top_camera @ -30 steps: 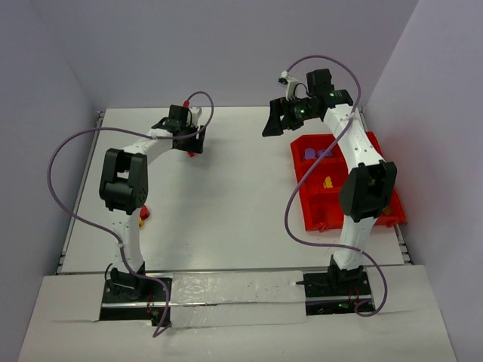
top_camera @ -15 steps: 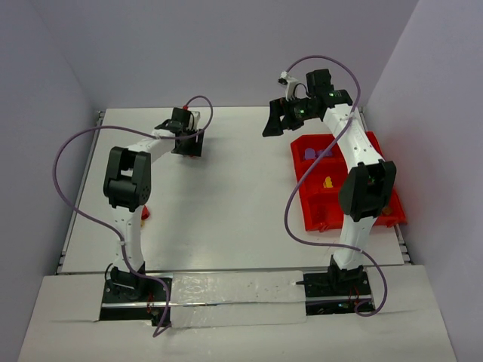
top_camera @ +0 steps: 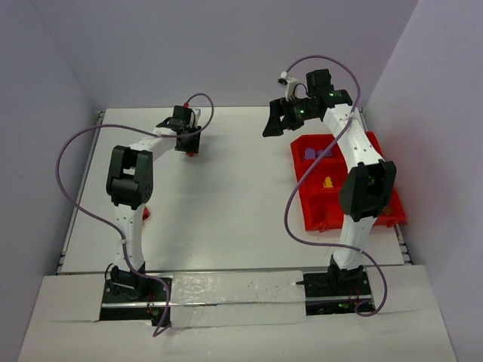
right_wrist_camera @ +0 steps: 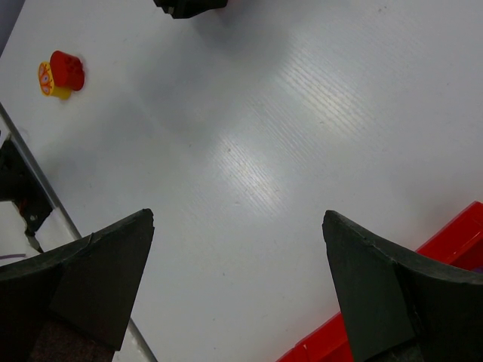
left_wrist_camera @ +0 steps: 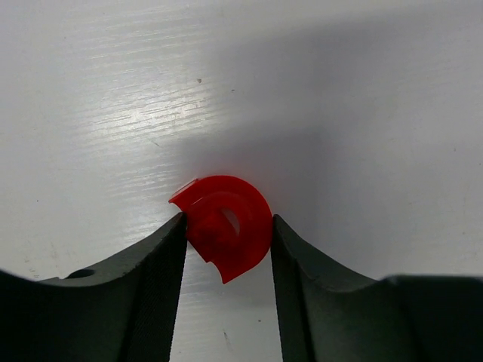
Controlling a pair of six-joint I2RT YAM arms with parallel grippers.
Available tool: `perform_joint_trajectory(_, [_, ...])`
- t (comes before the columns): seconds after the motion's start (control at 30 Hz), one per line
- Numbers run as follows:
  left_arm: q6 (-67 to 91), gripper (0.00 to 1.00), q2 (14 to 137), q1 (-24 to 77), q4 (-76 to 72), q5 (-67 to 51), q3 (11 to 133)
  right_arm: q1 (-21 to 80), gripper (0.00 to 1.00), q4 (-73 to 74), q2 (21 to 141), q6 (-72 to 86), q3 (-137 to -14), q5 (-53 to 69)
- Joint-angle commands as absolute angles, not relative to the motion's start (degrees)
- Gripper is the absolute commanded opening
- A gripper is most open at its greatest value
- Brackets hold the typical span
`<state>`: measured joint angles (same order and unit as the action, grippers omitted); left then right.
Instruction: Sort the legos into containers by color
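- Bricks number one and two from the left, a small red brick and a yellow one (top_camera: 143,213), lie side by side on the white table (top_camera: 226,196) close to the left edge, just beside the left arm's lower link; the right wrist view shows them well apart from everything else
- Further back and a little to the right, the left gripper (top_camera: 187,142) is down at the table surface near the far left part of the board
- Its fingers (left_wrist_camera: 158,271) are about half closed around a red curved brick (left_wrist_camera: 234,234), a half-ring shape with a hole; in the left wrist view each fingertip touches one side of the brick, which lies flat on the table between them
- Across the bare middle of the table, the right gripper (top_camera: 273,127) hangs above the surface near the far edge, just left of the tray's far corner; its jaws are spread as wide as they go and have hold of nothing
- At the right edge sits the red tray (top_camera: 298,162), partly hidden by the right arm; a strip of its rim (right_wrist_camera: 453,234) shows in the right wrist view
- Purple pieces (top_camera: 317,153) lie in the tray's farthest compartment, and a yellow piece (top_camera: 328,182) in the compartment just nearer
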<state>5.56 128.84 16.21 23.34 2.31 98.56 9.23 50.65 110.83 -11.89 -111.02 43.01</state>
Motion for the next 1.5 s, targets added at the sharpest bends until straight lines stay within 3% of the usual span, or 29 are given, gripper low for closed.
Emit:
perform_joint_trajectory(0.0, [5.9,0.48,129.6,16.6,24.4,1.6,98.6,9.4,1.0,49.9,110.7,-12.9,-112.7,43.4])
perform_joint_trajectory(0.33, [2.4,0.39,121.6,16.8,17.8,-3.6,90.0,9.5,1.0,50.0,110.6,-12.7,-112.2,46.4])
perform_joint_trajectory(0.6, [-3.7,0.37,106.7,17.0,1.5,-21.6,75.9,9.6,1.0,48.1,110.9,-8.7,-111.2,53.5])
perform_joint_trajectory(0.87, [-9.1,0.39,97.5,20.0,-12.7,-31.7,66.4,10.8,1.0,45.8,111.6,-3.7,-109.2,57.3])
perform_joint_trajectory(1.47, [-22.1,0.36,92.6,29.7,-20.2,-32.9,63.9,15.1,0.97,43.3,115.4,-0.1,-108.1,62.5])
